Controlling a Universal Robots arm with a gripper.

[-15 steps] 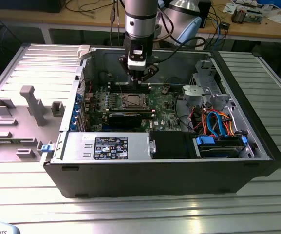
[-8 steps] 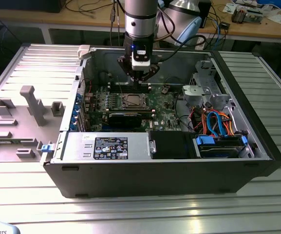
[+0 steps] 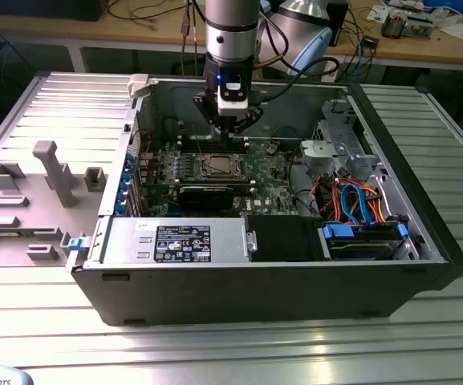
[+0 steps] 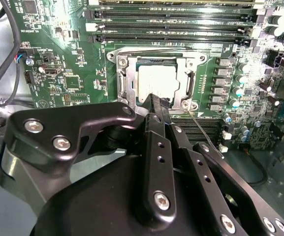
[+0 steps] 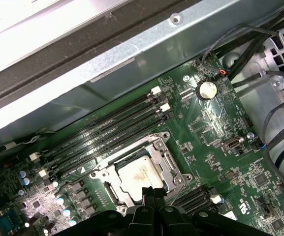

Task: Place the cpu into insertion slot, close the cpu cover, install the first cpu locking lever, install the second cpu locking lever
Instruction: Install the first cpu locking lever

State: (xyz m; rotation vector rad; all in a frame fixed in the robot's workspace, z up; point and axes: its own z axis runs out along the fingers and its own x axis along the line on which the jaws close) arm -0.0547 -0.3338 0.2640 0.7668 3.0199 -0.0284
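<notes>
Exterior view: you're hanging the hand [image 3: 233, 132] inside the open computer case [image 3: 255, 297] on the table [image 3: 215, 353], just above the insertion slot [image 3: 219, 166] on the motherboard [image 3: 267, 172].

Second wrist view: the hand [image 4: 156, 101] is pressing its fingers together, tip sitting at the slot's edge. The cpu [image 4: 156, 83] is lying in the slot, with the cpu cover [image 4: 123, 78] lying flat around it. A thin wire lever [image 4: 203, 130] is angling away from the slot's corner.

First wrist view: the fingers are pressing together beside the cpu [image 5: 139, 174], with memory slots [image 5: 107, 135] running just beyond.

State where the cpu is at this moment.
In the second wrist view, the cpu sits in the insertion slot, beside the long memory slots.
</notes>
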